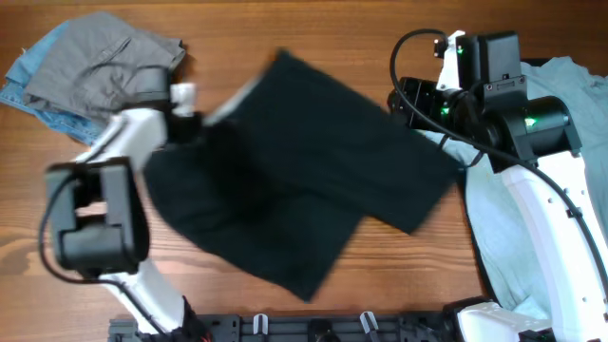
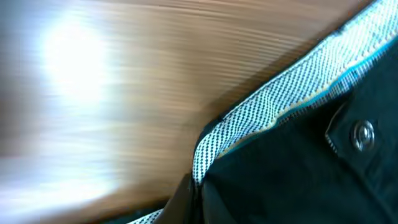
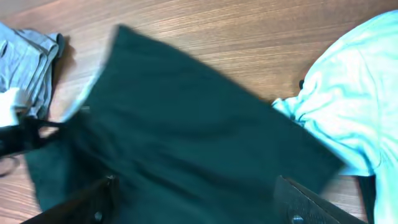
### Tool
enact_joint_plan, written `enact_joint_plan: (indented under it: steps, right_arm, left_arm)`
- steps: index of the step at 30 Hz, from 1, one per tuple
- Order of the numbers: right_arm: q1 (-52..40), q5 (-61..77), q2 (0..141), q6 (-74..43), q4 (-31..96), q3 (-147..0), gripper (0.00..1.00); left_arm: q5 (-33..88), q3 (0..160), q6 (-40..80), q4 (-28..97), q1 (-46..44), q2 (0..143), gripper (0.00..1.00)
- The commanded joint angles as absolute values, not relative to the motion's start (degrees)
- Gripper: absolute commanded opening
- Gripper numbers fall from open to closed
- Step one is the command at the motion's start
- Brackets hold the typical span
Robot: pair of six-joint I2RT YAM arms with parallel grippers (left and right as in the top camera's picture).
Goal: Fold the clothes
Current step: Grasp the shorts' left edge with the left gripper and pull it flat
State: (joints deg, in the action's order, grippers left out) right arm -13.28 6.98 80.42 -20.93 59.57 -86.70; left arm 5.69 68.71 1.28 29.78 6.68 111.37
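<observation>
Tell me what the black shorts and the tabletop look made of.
Large black fabric shorts: matte woven cloth, seemingly; the waistband lining shows a fine black-and-white check, beside a shiny, probably metal snap. Brown tabletop: wood or wood-look laminate, with straight grain lines and a soft glare.

No text, label, brand, number or sign can be read in any view. A metal snap [image 2: 362,132] is seen on the black shorts [image 1: 294,171], at about 3 o'clock in the left wrist view, but any stamping on it is too blurred to be made out.
</observation>
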Motion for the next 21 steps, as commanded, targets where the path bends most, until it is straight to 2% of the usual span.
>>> enact_joint_plan:
  steps: [1,2,4,5,7,8,9,11,16,19,21]
  right_arm:
    - [-13.1,5.26,80.79,-19.53,59.29,-85.84,0.85]
    - [-13.1,4.4,80.97,-19.86,59.16,-85.23,0.85]
    - [-13.04,1.3,82.87,-24.36,60.93,-84.25,0.84]
    - [-12.84,0.82,84.29,-25.61,61.87,-84.12,0.81]
    - [-11.92,0.84,88.36,-27.64,62.94,-84.07,0.7]
    - [-11.22,0.86,90.91,-28.8,63.05,-84.07,0.7]
    - [-10.44,1.8,93.54,-28.56,62.81,-84.07,0.69]
    - [-10.04,3.03,96.23,-26.15,61.84,-84.07,0.7]
    - [-10.04,5.17,92.4,-23.53,60.62,-84.09,0.74]
    - [-10.04,5.58,89.82,-22.44,61.95,-84.09,0.77]
    - [-10.04,5.58,89.71,-22.46,63.31,-84.09,0.78]
  left_arm:
    - [4.34,68.55,3.44,30.83,12.56,108.29,0.04]
    - [5.43,68.55,3.22,31.24,12.49,108.29,0.04]
    - [5.5,68.66,3.2,33.23,11.33,107.5,0.4]
    - [5.5,68.77,3.2,33.95,10.83,106.43,0.46]
    - [5.52,69.32,3.05,35.48,9.85,103.04,0.48]
    - [6.04,69.45,3.05,36.12,9.15,100.22,0.42]
    - [9.02,69.45,3.05,36.14,8.25,97.51,0.25]
    - [16.97,69.45,0.89,33.41,4.6,94.91,0.05]
    - [18.63,69.43,-7.81,22.33,-6.39,100.97,0.04]
    - [18.63,69.45,-8.82,10.85,-11.2,109.95,0.14]
    - [20.36,69.45,-8.78,8.86,-11.9,114.37,0.13]
